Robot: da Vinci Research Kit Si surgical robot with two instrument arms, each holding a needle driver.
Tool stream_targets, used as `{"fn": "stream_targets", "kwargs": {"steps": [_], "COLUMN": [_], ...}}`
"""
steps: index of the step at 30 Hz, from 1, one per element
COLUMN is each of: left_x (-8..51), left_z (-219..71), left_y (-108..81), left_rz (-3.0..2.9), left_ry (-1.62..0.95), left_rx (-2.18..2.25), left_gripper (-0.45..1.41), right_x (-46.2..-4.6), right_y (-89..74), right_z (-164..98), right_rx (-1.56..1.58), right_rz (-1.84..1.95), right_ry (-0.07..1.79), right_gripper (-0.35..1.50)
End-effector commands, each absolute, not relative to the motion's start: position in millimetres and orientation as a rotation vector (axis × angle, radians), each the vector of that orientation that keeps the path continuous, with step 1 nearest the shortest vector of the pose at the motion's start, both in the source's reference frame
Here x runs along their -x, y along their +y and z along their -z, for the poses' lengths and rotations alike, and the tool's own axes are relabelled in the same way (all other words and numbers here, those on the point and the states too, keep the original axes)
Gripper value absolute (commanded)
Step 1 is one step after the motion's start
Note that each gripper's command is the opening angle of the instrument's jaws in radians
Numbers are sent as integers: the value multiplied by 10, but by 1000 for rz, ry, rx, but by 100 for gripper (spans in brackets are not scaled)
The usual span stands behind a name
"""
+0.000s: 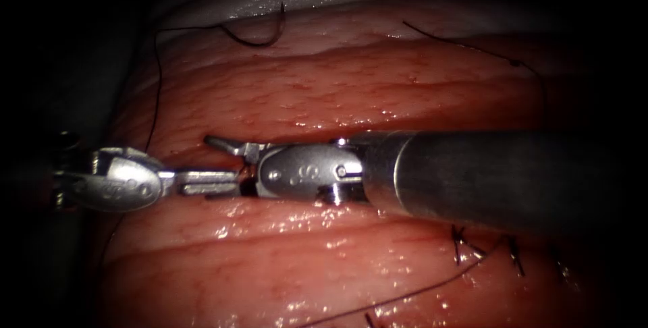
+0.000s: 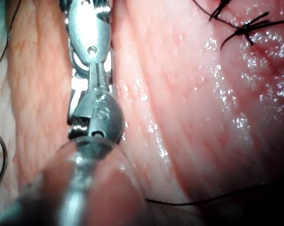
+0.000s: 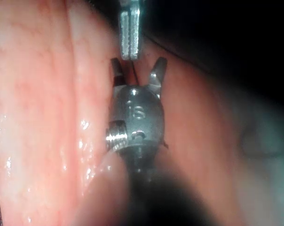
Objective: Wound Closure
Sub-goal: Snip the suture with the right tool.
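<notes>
Right tool: shaft enters level from the right, wrist straight, jaws spread in a V pointing left. In its wrist view the two jaws stand apart with a dark thread running down between them from the other tool's tip.

Left tool: enters from the left, jaws pressed together, flat and level, tip lying between the right tool's spread jaws. Tips meet mid-frame.

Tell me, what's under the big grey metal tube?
Wet pink tissue runs under the shaft; what it covers is hidden. Right tool is open, empty; left tool is shut, grip unclear. The curved dark needle lies free on the tissue.
</notes>
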State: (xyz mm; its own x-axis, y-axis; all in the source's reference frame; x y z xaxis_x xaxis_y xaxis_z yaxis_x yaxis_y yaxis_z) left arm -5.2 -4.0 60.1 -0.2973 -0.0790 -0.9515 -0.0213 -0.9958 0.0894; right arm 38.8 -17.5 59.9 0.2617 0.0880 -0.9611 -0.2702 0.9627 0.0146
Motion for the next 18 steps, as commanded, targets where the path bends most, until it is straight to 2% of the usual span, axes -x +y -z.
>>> {"fn": "stream_targets", "kwargs": {"steps": [1,13,18], "left_x": [57,58,57], "left_z": [-606,-606,-607], "left_y": [-40,-40,-40], "left_rz": [2497,2497,2497], "left_ry": [-132,-132,-133], "left_rx": [-1841,-1841,-1841], "left_gripper": [-45,-45,-45], "right_x": [-398,-408,-409], "right_y": [-174,-173,-176], "right_z": [-604,-604,-601], "right_rx": [165,164,162], "right_rz": [-243,-227,-223], "right_ry": [1288,1309,1314], "right_gripper": [125,121,83]}}
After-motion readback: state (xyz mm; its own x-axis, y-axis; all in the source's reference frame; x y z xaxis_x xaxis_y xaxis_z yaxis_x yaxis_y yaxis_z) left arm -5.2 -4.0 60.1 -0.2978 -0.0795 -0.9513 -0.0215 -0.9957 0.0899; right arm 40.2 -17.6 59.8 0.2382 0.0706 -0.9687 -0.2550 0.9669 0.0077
